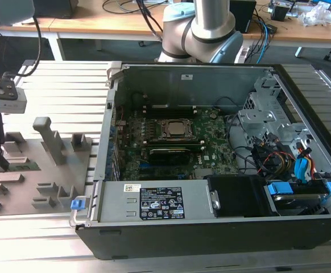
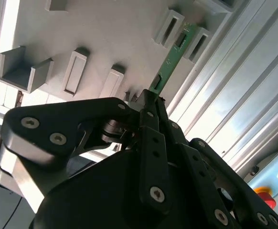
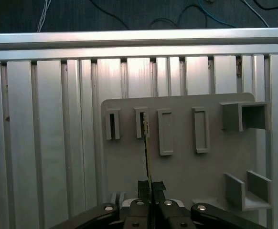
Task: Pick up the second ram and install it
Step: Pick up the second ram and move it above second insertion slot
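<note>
Arm (image 1: 208, 25): the base joint stood behind the far edge of the open computer case (image 1: 211, 227). The working end reached to the exterior view's left and hung over the grey holder plate (image 1: 69, 165), near the plate edge farthest from the case. The tool seemed to point down at the plate, though it was half cut off there.

Gripper (image 2: 149, 99): the black fingers (image 2: 153, 143) were pressed together, pinching the ram stick (image 2: 170, 62) near its middle, with the pads tight against both its faces in both wrist views.

Ram stick: a thin green board, seen edge-on as a narrow line in the first wrist view (image 3: 148, 152). Its free ends ran out from the fingertips and ended near raised slot blocks (image 2: 169, 27) on the plate. I could not tell whether the stick sat in a slot or hung just clear of the plate.

The plate lay flat on the ribbed aluminium table (image 3: 43, 143), just beside the case.
</note>
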Controlling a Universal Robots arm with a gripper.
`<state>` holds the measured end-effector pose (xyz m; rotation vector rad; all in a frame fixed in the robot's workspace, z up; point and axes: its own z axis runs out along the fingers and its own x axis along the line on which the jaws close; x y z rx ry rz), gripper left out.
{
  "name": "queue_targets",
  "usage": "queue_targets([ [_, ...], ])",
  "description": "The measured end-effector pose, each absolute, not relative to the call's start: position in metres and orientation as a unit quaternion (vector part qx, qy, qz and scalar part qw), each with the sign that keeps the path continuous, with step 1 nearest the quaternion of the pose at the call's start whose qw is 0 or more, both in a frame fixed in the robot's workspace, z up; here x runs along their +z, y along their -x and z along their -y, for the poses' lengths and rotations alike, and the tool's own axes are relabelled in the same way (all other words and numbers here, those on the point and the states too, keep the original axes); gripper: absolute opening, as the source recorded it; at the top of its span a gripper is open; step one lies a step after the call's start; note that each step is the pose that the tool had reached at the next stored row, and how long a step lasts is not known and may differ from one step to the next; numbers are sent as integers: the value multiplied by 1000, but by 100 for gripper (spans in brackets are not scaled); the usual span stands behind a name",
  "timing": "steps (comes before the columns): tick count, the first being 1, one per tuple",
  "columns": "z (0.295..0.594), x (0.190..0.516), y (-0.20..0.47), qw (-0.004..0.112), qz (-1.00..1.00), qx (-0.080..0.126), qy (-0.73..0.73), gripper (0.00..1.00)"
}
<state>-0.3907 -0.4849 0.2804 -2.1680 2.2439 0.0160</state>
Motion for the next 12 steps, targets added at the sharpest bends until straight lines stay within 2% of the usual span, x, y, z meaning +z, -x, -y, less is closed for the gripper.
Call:
queue_targets([
  [12,485,300,391,11,-719,5,695,14],
])
